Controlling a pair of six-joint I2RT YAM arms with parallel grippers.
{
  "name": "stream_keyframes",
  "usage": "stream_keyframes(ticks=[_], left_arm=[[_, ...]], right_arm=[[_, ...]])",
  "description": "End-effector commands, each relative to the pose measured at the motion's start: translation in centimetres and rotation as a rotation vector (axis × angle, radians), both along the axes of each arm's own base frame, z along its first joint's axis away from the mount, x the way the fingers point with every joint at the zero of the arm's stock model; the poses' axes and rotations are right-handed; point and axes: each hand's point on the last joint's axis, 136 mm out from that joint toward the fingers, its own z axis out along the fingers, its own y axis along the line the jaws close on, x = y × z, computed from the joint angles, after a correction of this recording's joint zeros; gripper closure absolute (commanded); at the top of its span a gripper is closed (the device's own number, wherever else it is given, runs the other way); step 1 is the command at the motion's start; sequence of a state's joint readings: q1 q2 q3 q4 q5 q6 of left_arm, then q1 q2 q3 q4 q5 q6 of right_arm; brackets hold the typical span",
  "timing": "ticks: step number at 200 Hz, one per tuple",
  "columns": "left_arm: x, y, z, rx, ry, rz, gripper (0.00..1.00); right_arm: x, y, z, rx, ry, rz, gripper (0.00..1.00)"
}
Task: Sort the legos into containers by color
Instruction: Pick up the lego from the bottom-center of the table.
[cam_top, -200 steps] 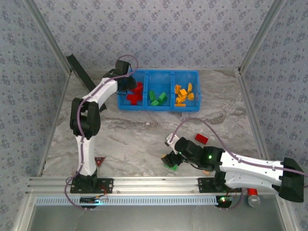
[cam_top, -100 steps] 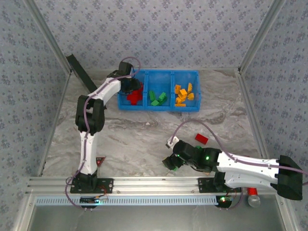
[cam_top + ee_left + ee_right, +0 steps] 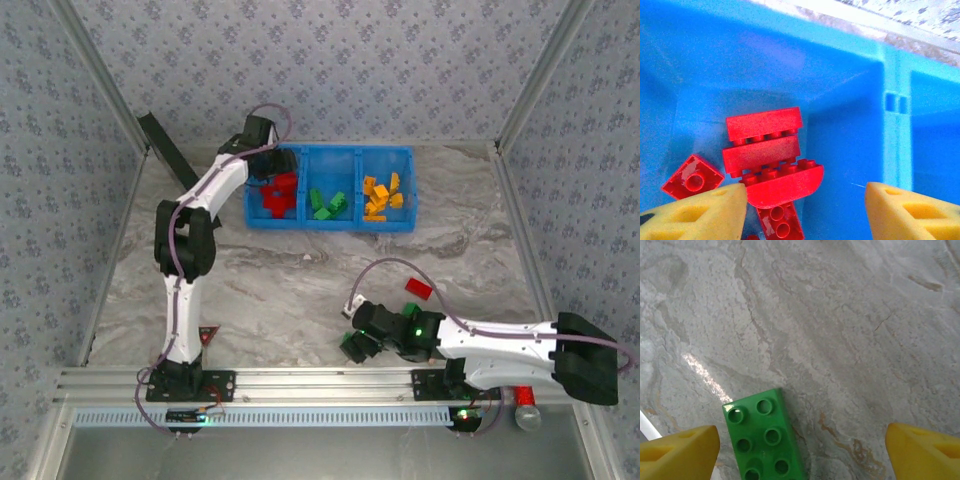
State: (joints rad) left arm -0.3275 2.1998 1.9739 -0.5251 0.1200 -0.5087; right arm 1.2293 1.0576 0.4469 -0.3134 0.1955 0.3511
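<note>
My left gripper [image 3: 804, 200] has just spread open; red bricks [image 3: 762, 152] lie free beneath it in the blue tray [image 3: 840, 75]. My right gripper [image 3: 802, 437], wide, brackets the green brick [image 3: 765, 440], probably next.

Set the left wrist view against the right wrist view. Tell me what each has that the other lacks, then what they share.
Left wrist, not right wrist: red legos piled in one compartment of the blue tray. Right wrist, not left wrist: one green lego lying studs up on the marble table, apart from both fingers. Shared: each view has its own claw, the left claw and the right claw, with yellow fingertips spread wide and nothing gripped.
</note>
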Motion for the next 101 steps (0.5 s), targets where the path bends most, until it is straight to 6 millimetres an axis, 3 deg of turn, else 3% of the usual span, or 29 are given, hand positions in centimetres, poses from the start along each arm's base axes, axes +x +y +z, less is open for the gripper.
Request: stream_keyframes(ticks=[1, 70, 73, 101], left_arm=[[-0.7, -0.2, 8.6, -0.022, -0.153, -0.041, 0.34], [-4.7, 2.0, 17.6, 0.009, -0.323, -0.044, 0.30], [-5.0, 2.2, 17.1, 0.015, -0.311, -0.044, 0.30], [-7.7, 3.8, 19.4, 0.022, -0.357, -0.012, 0.28]], right_arm=[[-0.4, 0.3, -0.1, -0.019, -0.001, -0.003, 0.12], [-1.0, 0.4, -2.4, -0.091, 0.013, -0.033, 0.14], [-1.0, 0.4, -2.5, -0.094, 0.013, -0.032, 0.15], [-1.0, 0.5, -3.4, -0.111, 0.015, -0.041, 0.18]])
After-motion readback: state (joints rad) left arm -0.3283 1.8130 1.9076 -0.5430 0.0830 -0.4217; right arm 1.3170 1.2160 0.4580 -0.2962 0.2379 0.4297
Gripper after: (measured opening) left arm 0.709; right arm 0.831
